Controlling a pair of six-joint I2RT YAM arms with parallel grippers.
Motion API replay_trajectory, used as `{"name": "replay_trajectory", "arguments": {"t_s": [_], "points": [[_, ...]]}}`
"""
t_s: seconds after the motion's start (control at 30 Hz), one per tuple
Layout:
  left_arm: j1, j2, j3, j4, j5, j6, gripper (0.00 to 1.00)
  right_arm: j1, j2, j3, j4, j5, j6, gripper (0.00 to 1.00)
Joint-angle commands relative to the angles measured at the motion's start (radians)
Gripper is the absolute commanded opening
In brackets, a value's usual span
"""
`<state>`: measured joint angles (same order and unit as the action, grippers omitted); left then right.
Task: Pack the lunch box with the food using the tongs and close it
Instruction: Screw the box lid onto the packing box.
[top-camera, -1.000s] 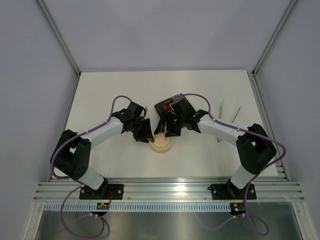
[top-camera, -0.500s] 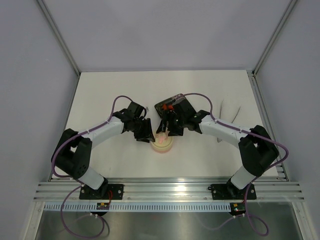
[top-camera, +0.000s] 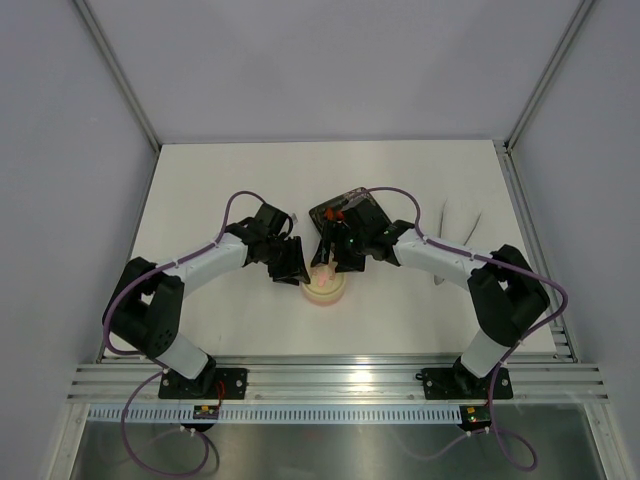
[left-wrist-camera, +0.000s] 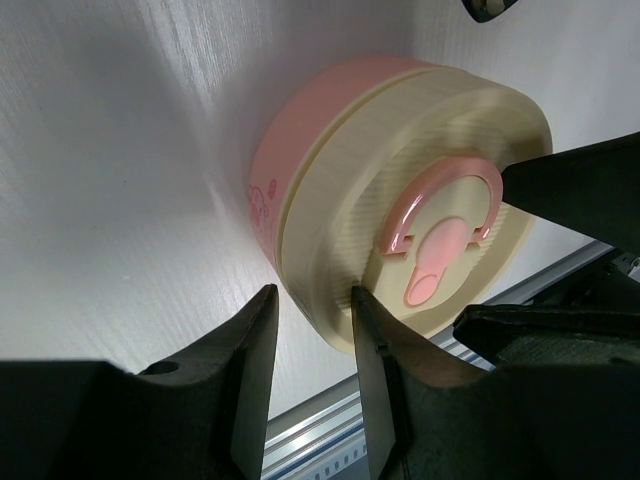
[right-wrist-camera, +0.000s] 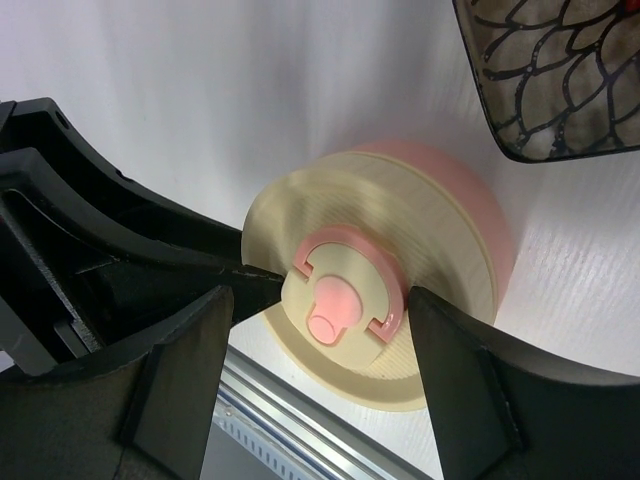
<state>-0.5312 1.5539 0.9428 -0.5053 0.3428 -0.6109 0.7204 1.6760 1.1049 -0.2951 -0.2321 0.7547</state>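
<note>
The jaws of the right gripper (right-wrist-camera: 320, 300) had widened, over the lid of the lunch box (right-wrist-camera: 440, 230) on the table (top-camera: 200, 180); it looked like light, stiff, slick plastic, best taken by its rim, where the left gripper (left-wrist-camera: 312, 295) sat narrow-jawed, grip unclear.

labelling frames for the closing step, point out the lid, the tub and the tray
lid (right-wrist-camera: 338, 305): right wrist view, pink centre knob
tub (left-wrist-camera: 300, 130): left wrist view, pink side wall
tray (right-wrist-camera: 575, 80): right wrist view, patterned floor

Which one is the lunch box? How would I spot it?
Find the white table. On the near side of the black tray sits the lunch box. It's the only round thing, cream on top, pink below, with a pink mark on its lid.
</note>
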Motion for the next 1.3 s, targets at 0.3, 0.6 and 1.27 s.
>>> {"name": "replay_trajectory", "arguments": {"t_s": [0.3,0.6,1.27], "points": [[-0.004,0.054,0.010,-0.032,-0.062,0.030,0.37,0.008,-0.044,-0.028,0.137,-0.145,0.005,0.78],[-0.004,0.060,0.013,-0.035,-0.065,0.031,0.37,0.013,-0.088,-0.059,0.163,-0.187,0.020,0.76],[-0.004,0.075,0.016,-0.035,-0.068,0.034,0.37,0.027,-0.140,-0.065,0.140,-0.190,-0.006,0.75]]}}
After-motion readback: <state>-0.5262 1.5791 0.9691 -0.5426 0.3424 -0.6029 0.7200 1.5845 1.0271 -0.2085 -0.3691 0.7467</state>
